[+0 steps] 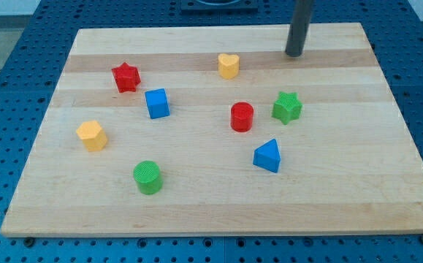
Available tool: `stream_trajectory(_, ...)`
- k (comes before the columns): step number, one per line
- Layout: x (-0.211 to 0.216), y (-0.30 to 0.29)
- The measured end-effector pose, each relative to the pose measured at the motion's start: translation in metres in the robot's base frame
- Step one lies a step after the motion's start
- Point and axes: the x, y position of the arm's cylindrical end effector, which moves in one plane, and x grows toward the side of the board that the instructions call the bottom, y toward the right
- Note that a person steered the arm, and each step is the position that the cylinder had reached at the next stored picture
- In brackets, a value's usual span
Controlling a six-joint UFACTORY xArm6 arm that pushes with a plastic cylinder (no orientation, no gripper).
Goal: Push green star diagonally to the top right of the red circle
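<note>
The green star (pixel 287 107) lies on the wooden board (pixel 211 204), right of centre. The red circle (pixel 242 117) stands just to its left and slightly lower, a small gap between them. My tip (pixel 294 54) rests near the board's top edge, well above the green star and a little to its right, touching no block.
A yellow heart (pixel 228 65) lies at top centre. A red star (pixel 126 77) and a blue cube (pixel 157 103) lie at upper left. A yellow hexagon (pixel 92 135) is at left, a green circle (pixel 147 177) at lower left, a blue triangle (pixel 267 155) below the red circle.
</note>
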Motion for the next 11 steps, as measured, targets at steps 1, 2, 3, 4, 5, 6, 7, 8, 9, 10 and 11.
stream_trajectory(1,0.010,-0.031)
stream_trajectory(2,0.055,-0.050)
stream_trajectory(3,0.090,-0.066)
stream_trajectory(4,0.109,-0.069)
stream_trajectory(5,0.142,-0.066)
stream_trajectory(6,0.177,-0.063)
stream_trajectory(7,0.195,-0.049)
stream_trajectory(8,0.195,-0.018)
stream_trajectory(9,0.176,0.006)
stream_trajectory(10,0.156,-0.016)
stream_trajectory(11,0.142,-0.037)
